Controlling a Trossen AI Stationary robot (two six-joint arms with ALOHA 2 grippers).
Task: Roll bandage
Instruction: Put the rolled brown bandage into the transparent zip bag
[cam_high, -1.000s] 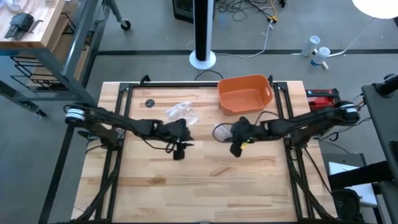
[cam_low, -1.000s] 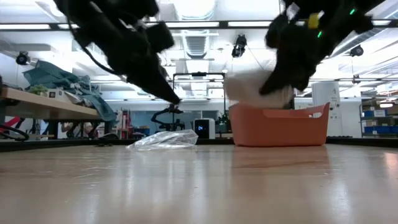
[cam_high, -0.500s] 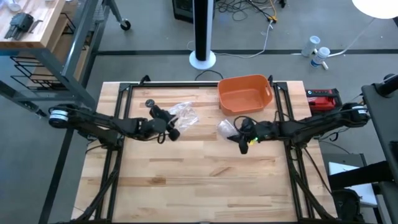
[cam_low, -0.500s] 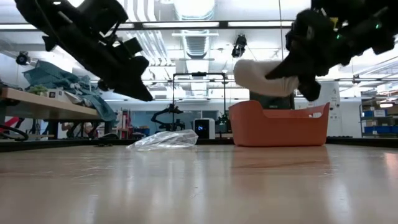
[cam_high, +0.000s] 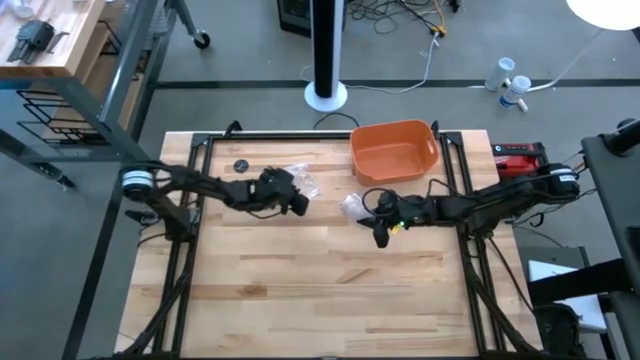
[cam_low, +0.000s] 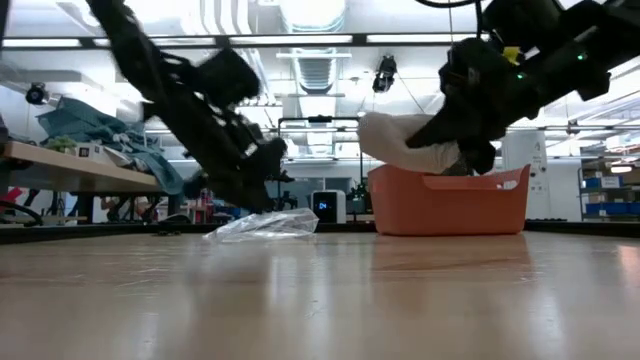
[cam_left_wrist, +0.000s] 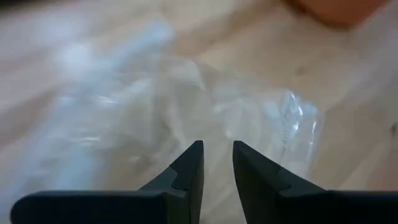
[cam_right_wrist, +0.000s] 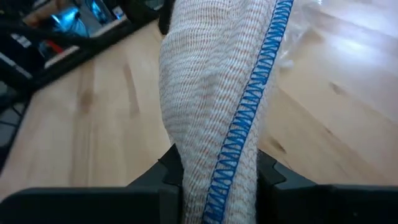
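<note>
Swung back toward the plastic wrapper (cam_high: 297, 180) since half a second ago: left tool (cam_high: 297, 203), now low over the surface (cam_high: 330, 290) at the wrapper's near edge. Stayed nearly in place: right tool (cam_high: 372, 212), with bandage (cam_high: 354, 206) still held.

Largest first: wooden surface, bare across its front half. Orange tub (cam_high: 393, 151) at the far edge, right of centre. Left arm reaching in from the left, right arm from the right.

Right tool (cam_right_wrist: 214, 180) pinching the bandage (cam_right_wrist: 217, 93) between both fingers; cloth bunched, blue zigzag stitching along one edge, sticking out past the fingertips. Bandage (cam_low: 405, 143) held clear of the surface, in front of the tub (cam_low: 450, 200).

Left tool (cam_left_wrist: 217, 168) holding nothing, fingers nearly together with a narrow gap, pointed at the crumpled wrapper (cam_left_wrist: 249, 112).

Small dark disc (cam_high: 241, 165) near the far left corner.
</note>
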